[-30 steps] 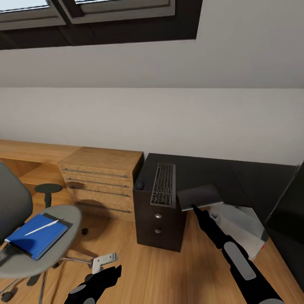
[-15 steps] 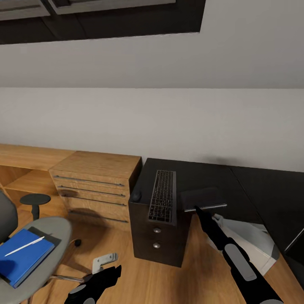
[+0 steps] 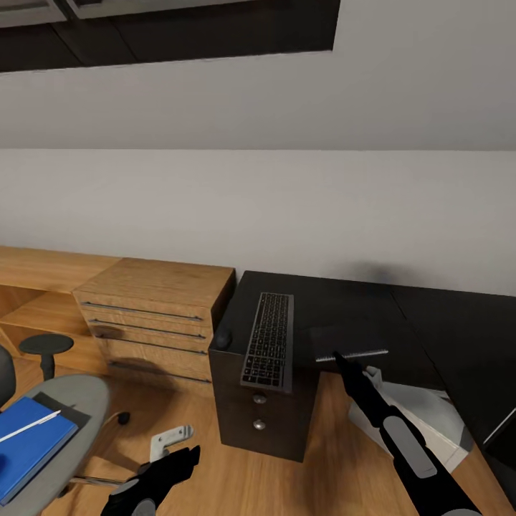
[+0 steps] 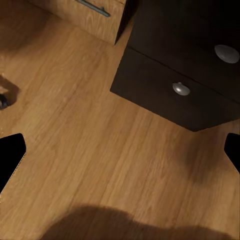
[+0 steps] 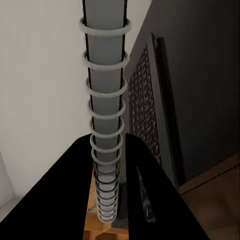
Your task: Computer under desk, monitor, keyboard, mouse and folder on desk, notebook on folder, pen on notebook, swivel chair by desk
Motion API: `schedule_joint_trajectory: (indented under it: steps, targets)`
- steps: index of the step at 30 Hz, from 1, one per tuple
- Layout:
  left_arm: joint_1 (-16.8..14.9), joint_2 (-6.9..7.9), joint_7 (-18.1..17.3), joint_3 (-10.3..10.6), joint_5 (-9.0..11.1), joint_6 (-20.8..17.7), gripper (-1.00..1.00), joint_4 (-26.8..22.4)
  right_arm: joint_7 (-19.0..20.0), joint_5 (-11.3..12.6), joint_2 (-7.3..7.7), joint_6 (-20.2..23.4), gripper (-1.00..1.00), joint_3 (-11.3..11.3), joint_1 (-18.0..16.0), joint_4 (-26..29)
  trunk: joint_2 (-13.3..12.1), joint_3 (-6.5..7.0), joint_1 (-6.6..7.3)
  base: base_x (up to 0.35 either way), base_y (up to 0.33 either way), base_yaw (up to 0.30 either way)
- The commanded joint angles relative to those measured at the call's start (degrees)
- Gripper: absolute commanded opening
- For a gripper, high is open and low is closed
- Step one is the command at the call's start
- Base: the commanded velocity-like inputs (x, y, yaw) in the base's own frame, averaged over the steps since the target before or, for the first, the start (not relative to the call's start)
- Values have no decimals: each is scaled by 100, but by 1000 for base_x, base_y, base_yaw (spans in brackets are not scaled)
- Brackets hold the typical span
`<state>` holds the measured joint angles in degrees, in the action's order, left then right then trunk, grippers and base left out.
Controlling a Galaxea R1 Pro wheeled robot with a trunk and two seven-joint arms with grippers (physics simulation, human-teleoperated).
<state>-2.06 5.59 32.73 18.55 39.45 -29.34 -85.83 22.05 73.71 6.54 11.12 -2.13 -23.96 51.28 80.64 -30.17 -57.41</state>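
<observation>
One thin spiral-bound notebook [image 3: 351,342], right of centre over the black worktop [image 3: 430,337], looks light and floppy, so the right tool [image 3: 337,357] pinching its wire spine [image 5: 106,125] seems sensible; left tool [image 3: 172,459] hangs released.

The spiral-bound dark notebook [image 3: 349,340] hangs level over the black desk [image 3: 430,322] beside the keyboard [image 3: 269,340].

Centre frame: glossy black desk [image 3: 330,301] bearing keyboard [image 3: 268,341] and dark mouse [image 3: 223,338]; lower left: grey swivel chair [image 3: 68,405] seat carrying blue folder [image 3: 25,446].
</observation>
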Motion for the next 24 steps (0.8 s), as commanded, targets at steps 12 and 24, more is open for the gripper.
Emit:
schedule_joint_trajectory:
  steps: [12,24]
  targets:
    - [-5,-14,67,-158,61,-1,100,-21,10,72,4,25,-100,1,-4,-21,404,-185,-219,0,0,0]
    - [-5,-15,67,-166,62,-1,100,-21,10,69,9,31,-100,13,-4,-26,645,-293,-351,0,0,0]
